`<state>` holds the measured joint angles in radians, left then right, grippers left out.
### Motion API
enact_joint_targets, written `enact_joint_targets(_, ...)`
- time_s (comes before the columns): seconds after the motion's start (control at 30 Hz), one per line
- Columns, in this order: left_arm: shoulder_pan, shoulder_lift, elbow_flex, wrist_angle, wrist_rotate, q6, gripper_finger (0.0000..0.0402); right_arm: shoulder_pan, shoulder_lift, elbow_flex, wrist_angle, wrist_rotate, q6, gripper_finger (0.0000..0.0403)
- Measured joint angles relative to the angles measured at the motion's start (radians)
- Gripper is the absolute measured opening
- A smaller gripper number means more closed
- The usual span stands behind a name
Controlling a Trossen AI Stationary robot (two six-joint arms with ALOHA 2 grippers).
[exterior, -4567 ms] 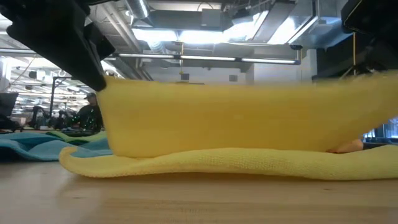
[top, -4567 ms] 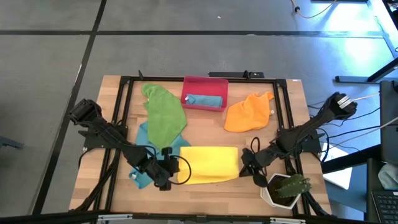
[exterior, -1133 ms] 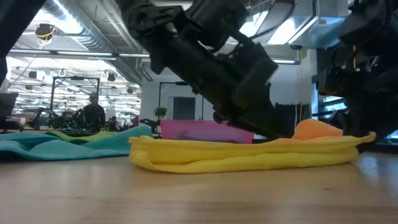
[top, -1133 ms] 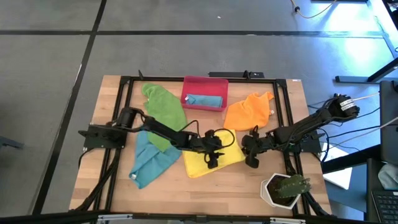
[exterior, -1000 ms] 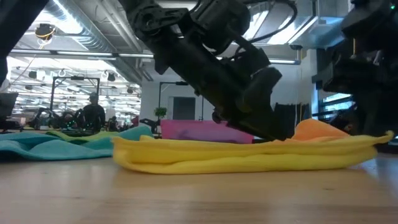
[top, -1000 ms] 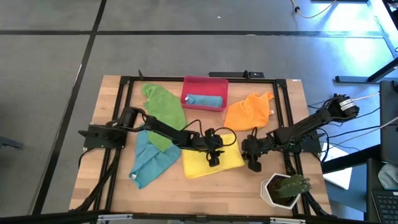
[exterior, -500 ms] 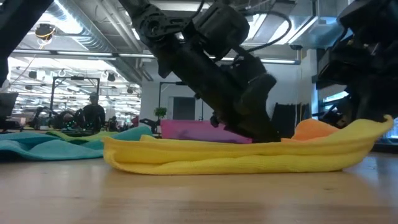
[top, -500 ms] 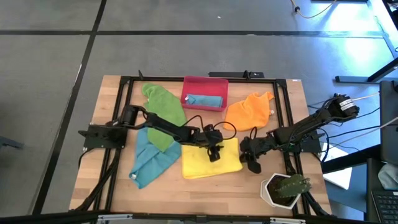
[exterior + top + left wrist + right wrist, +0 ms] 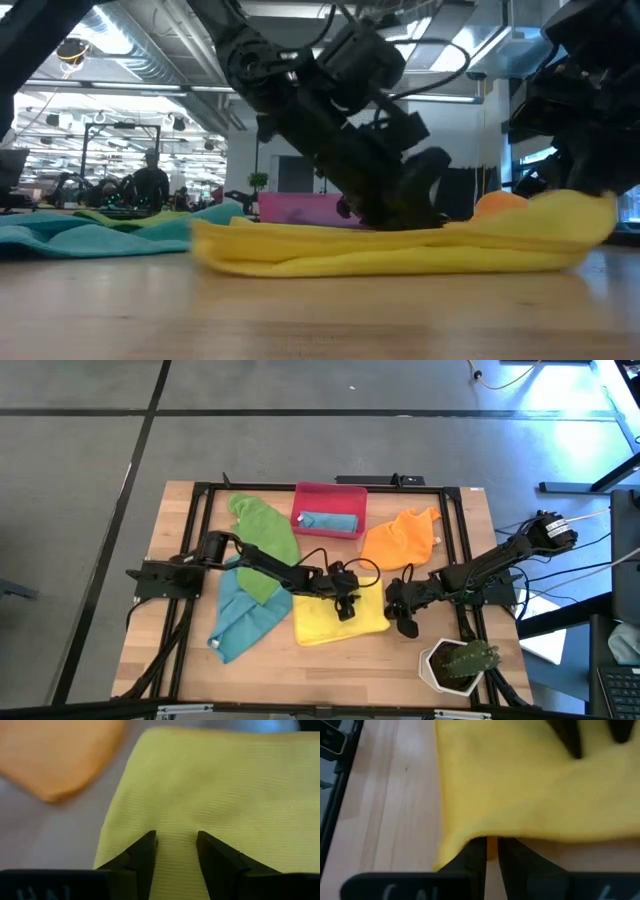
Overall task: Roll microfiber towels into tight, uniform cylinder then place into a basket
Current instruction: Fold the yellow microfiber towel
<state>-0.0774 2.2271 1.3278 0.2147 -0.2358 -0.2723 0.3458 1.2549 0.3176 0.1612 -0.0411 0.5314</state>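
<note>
1. The step in hand looks like folding and flattening the yellow towel (image 9: 340, 618) ahead of rolling it; it lies in layers on the bench (image 9: 180, 660), in the middle towards the front edge, and no cylinder has been formed yet
2. The left end effector (image 9: 345, 603) is down on the towel's top surface near its far edge; in the left wrist view its fingers (image 9: 137, 860) stand apart with bare yellow cloth between them, so it is open and presses rather than grips
3. The right end effector (image 9: 398, 618) is at the towel's right edge; the right wrist view shows its fingers (image 9: 475, 855) nearly together with the yellow hem pinched between them, and the low view shows that edge lifted slightly off the bench
4. The basket (image 9: 329, 491) sits at the back of the bench and already has a teal towel (image 9: 328, 521) in it; the green towel (image 9: 264, 540), the orange towel (image 9: 400, 540) and another teal-blue towel (image 9: 240, 622) lie loose around it
5. The next move probably calls for laying the held edge flat and square, then turning one edge over tightly while the other end effector holds the cloth from sliding, so the roll stays even in width
</note>
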Motion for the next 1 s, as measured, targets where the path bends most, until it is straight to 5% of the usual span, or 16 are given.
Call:
enact_joint_targets(0.37, 0.046, 0.012, 0.002, -0.028, -0.083, -0.039, 0.0137, -0.001, 0.015, 0.000, 0.007, 0.005, -0.001, 0.0048)
enact_joint_targets(0.8, 0.054, 0.015, 0.000, -0.035, -0.103, -0.033, 0.0137, 0.000, 0.014, 0.001, 0.050, -0.190, -0.004, 0.0048)
enact_joint_targets(1.0, 0.054, 0.015, -0.001, -0.036, -0.095, -0.031, 0.0137, -0.021, -0.029, 0.062, -0.211, -0.089, -0.030, 0.0048)
